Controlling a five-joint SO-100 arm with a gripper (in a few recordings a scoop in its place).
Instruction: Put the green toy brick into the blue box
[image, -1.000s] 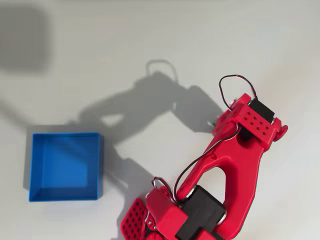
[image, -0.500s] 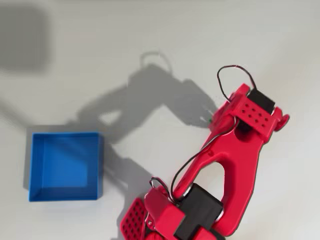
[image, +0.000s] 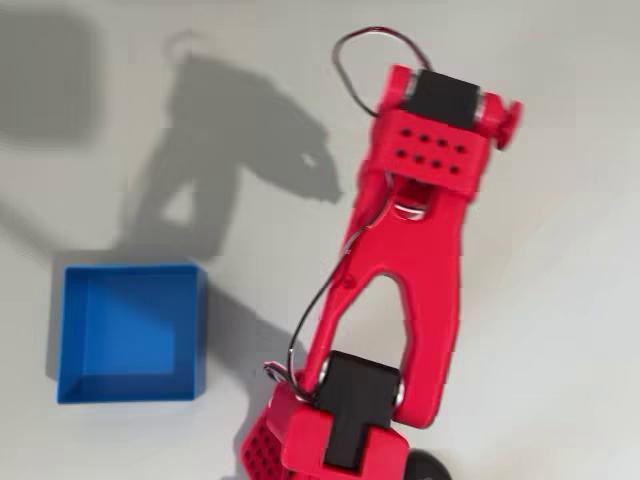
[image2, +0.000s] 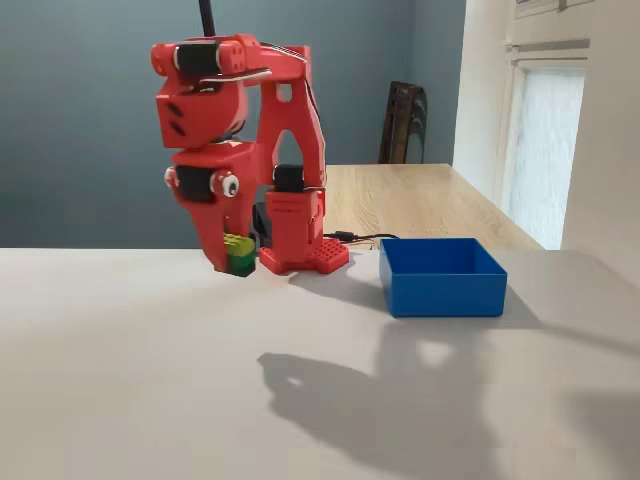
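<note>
Hanging above the white table (image2: 120, 400) in the fixed view, the red arm's gripper (image2: 237, 258) points straight down, its fingers clamped on the green toy brick (image2: 239, 253), which is lifted clear of the surface, left of the arm's base (image2: 305, 255). Further right sits the blue box (image2: 443, 276), well apart from the brick, toward the table's far edge. In the overhead view the box (image: 130, 333) lies near the table's left edge, and the arm (image: 400, 270) reaches up the picture to its right, casting a shadow (image: 235, 150) above the box.
</note>
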